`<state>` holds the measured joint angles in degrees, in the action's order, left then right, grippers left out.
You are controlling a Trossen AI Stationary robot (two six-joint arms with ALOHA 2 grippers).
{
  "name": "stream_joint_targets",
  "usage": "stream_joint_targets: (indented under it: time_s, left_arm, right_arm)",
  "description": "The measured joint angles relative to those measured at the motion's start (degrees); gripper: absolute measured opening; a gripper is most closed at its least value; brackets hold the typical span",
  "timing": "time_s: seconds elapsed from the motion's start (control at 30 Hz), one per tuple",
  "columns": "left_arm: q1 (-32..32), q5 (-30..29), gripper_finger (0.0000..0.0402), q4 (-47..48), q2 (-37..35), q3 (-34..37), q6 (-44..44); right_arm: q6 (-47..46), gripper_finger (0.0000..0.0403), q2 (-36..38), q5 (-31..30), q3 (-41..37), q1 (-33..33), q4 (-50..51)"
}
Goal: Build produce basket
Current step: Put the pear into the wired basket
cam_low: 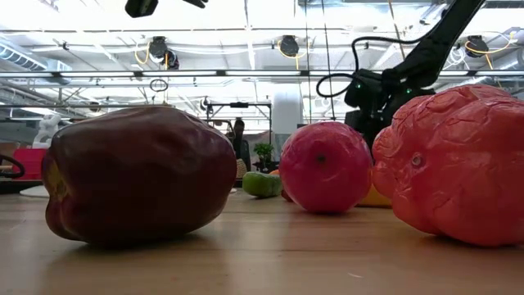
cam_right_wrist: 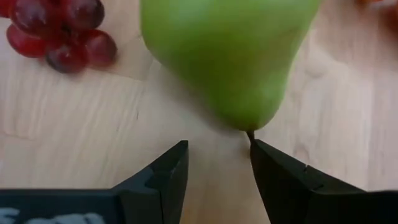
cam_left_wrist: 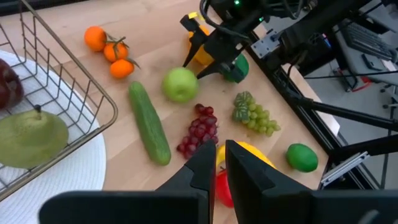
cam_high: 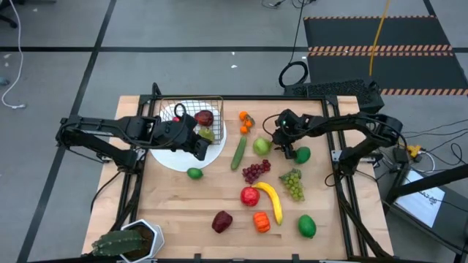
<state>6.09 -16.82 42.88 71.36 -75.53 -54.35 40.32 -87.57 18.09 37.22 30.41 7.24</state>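
Right hand (cam_right_wrist: 219, 163) fingers parted just below green pear (cam_right_wrist: 233, 53); purple grapes (cam_right_wrist: 59, 31) beside, on wooden table (cam_right_wrist: 74, 118).

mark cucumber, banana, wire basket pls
cucumber (cam_high: 238, 152), high view, middle of its body
banana (cam_high: 270, 199), high view, middle of its curve
wire basket (cam_left_wrist: 93, 93), left wrist view, top rim wire

Bright overhead ceiling lights (cam_low: 286, 45); soft shadows; blurred near pepper (cam_low: 135, 172) in low view
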Motion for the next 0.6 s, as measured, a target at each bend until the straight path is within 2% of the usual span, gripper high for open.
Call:
stream_joint_targets:
  time_s: [0.37,0.6]
  left_arm:
    - [-0.1,-0.2,0.0035,-0.1,-0.1,0.0,0.1]
    - [-0.1,-0.2,0.0035,0.5,-0.1,0.0,1.6]
  right_arm:
    - [-2.2,0.0077,-0.7,-0.1,0.0,0.0,-1.9]
    - [-8.5,0.0076,0.6,-0.5,0.0,-0.2,-0.7]
